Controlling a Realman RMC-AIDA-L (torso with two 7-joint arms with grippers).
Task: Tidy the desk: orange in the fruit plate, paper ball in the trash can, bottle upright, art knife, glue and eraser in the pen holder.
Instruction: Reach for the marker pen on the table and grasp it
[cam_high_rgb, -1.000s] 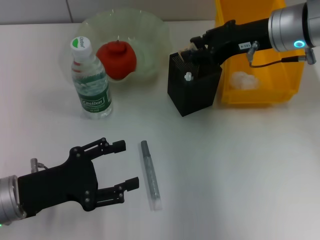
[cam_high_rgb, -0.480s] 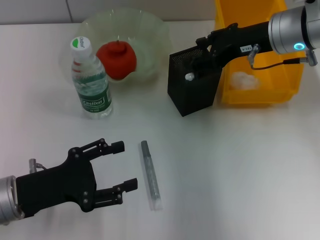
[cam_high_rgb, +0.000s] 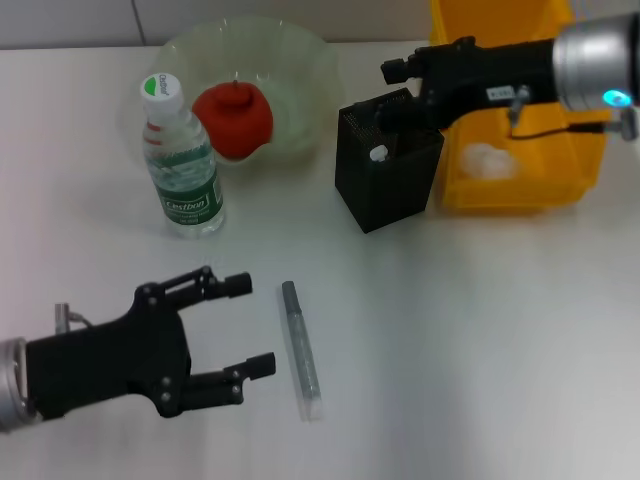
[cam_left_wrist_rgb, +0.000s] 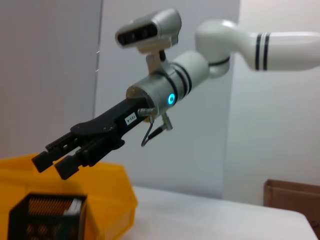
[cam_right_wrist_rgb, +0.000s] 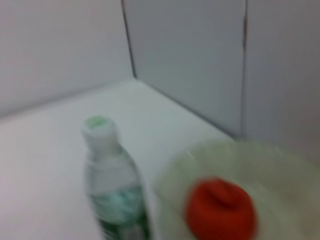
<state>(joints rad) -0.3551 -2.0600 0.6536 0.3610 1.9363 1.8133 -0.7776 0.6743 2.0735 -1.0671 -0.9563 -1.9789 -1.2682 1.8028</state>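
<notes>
The orange (cam_high_rgb: 233, 118) lies in the pale-green fruit plate (cam_high_rgb: 300, 60); both also show in the right wrist view, the orange (cam_right_wrist_rgb: 220, 207) and the plate (cam_right_wrist_rgb: 285, 170). The bottle (cam_high_rgb: 182, 165) stands upright beside the plate. The paper ball (cam_high_rgb: 483, 160) lies in the yellow trash can (cam_high_rgb: 520, 192). The black mesh pen holder (cam_high_rgb: 388, 180) holds a white-capped item (cam_high_rgb: 378, 154). A slim grey art knife (cam_high_rgb: 300, 348) lies on the table. My left gripper (cam_high_rgb: 250, 323) is open and empty just left of it. My right gripper (cam_high_rgb: 395, 72) hovers above the pen holder, empty, fingers (cam_left_wrist_rgb: 42, 160) wide apart. The eraser is not seen.
The white table (cam_high_rgb: 480, 340) ends at a wall behind the plate and the trash can. The pen holder stands against the trash can's left side. The bottle (cam_right_wrist_rgb: 112, 185) shows in the right wrist view too.
My right gripper has risen out of the pen holder and now hangs above its rim. My left gripper has shifted only slightly beside the art knife.
</notes>
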